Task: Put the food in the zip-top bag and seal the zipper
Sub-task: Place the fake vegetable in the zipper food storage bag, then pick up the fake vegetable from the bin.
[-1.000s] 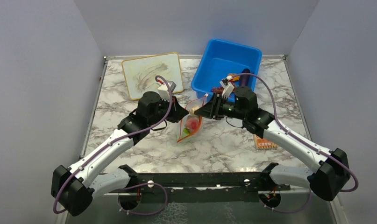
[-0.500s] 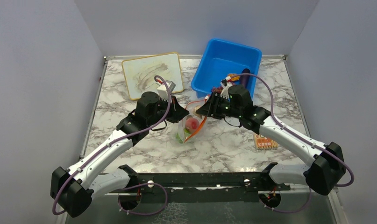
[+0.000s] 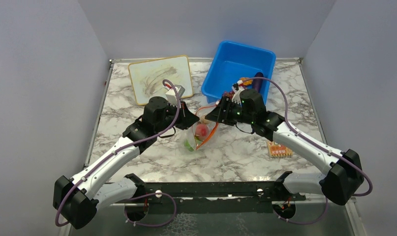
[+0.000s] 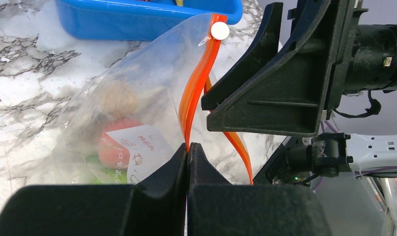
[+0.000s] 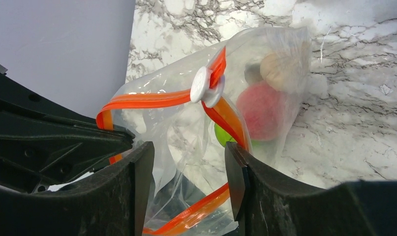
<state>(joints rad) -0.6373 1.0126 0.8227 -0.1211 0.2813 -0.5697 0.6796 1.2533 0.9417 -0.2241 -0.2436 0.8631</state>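
L gripper (image 4: pixel 187 150) fingers pressed together, pinching thin orange-red zipper strip (image 4: pixel 198 83) of small clear plastic zip-top bag (image 4: pixel 132 78). R gripper (image 5: pixel 186 147) fingers spread, bag mouth betw. them. Pink-red toy peach (image 5: pixel 262 110) & green lime (image 5: pixel 222 135) inside bag, beyond tips. Blue plastic bin (image 4: pixel 137 22) farther back.

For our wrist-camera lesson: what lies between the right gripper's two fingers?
The right wrist view shows clear plastic of the zip-top bag between the fingers of the open right gripper, with its orange zipper crossing low in the gap.
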